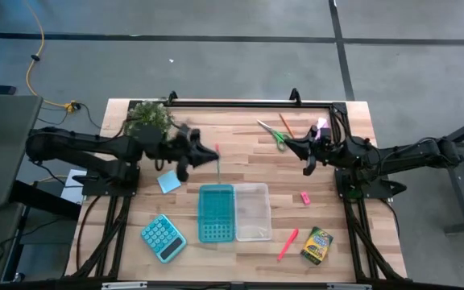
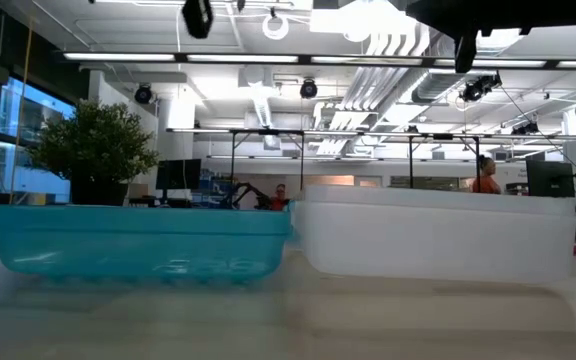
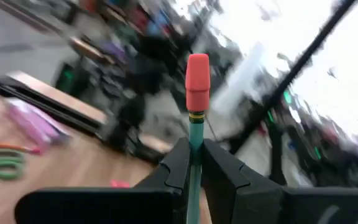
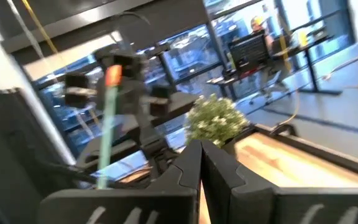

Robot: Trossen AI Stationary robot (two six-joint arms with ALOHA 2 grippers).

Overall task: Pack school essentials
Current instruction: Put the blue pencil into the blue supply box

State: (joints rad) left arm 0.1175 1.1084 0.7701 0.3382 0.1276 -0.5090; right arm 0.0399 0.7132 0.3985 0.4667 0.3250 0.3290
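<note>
My left gripper (image 1: 208, 158) (image 3: 194, 158) is shut on a teal pencil (image 1: 217, 165) with a red eraser end, just beyond the far end of the teal tray (image 1: 216, 213). My right gripper (image 1: 307, 158) (image 4: 201, 155) is shut and holds nothing, hovering near the green-handled scissors (image 1: 274, 134). Lying flat on the table are the light-blue note pad (image 1: 168, 182), the tiny pink eraser (image 1: 304, 197), the pink marker (image 1: 287, 244), the crayon box (image 1: 316, 245) and an orange pencil (image 1: 285, 125). My left gripper pinches the teal pencil's shaft (image 3: 195, 140) between its two fingers, a short way below the red eraser end (image 3: 197, 79), which sticks out past the fingertips. The fingers come level from the table's left and lie across the pencil. The pencil is lifted clear of the table.
A clear tray (image 1: 252, 211) sits right beside the teal tray. The teal calculator (image 1: 163, 238) lies near the table's near left corner. A potted plant (image 1: 149, 117) stands at the far left, and a pink-and-purple tube (image 1: 321, 129) lies at the far right. A black frame (image 1: 248, 103) runs along the far edge.
</note>
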